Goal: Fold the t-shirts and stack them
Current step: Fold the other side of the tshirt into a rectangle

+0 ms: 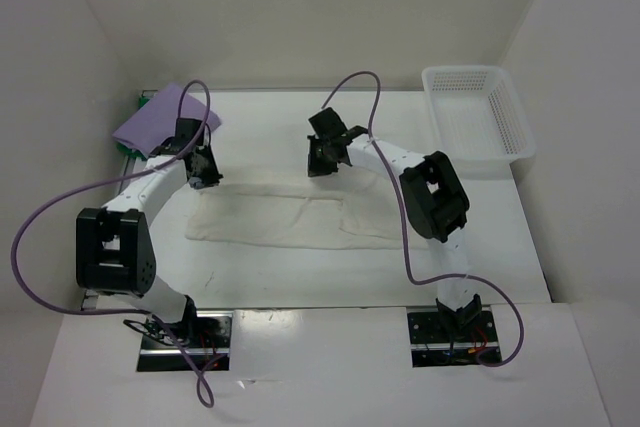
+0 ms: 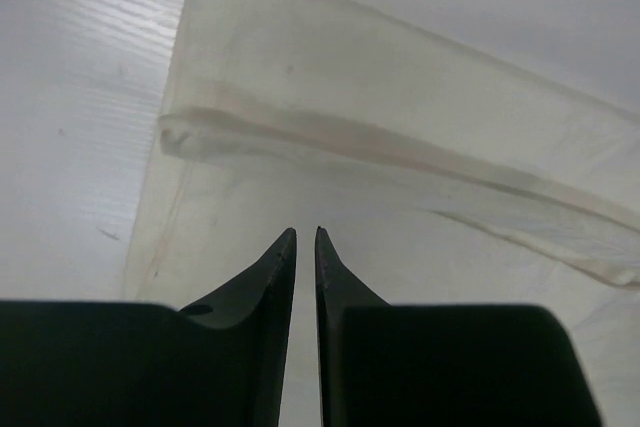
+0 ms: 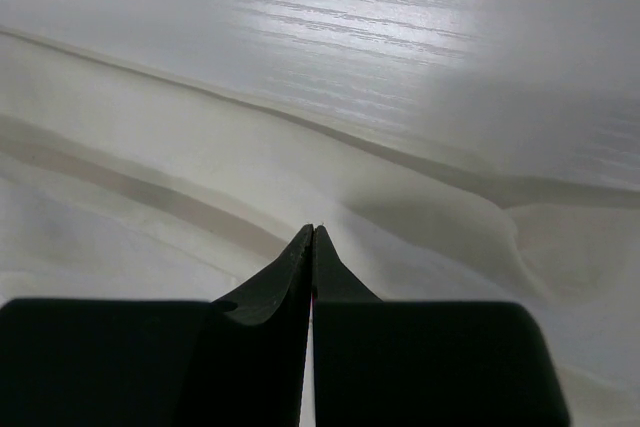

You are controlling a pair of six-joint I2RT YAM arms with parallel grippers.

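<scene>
The cream-white t-shirt (image 1: 290,217) lies flat across the middle of the table as a long folded band, with creases along it (image 2: 380,137) (image 3: 200,177). A folded lavender t-shirt (image 1: 160,119) rests at the far left, and slivers of the green t-shirt (image 1: 141,100) show from under it. My left gripper (image 1: 205,173) (image 2: 306,232) hovers over the cream shirt's left end. Its jaws stand a narrow gap apart with nothing between them. My right gripper (image 1: 320,161) (image 3: 312,228) is above the shirt's far edge near the middle, tips pressed together on nothing.
A white plastic lattice basket (image 1: 478,112) stands at the far right corner of the table. White walls enclose the table on three sides. Purple cables loop from both arms over the table.
</scene>
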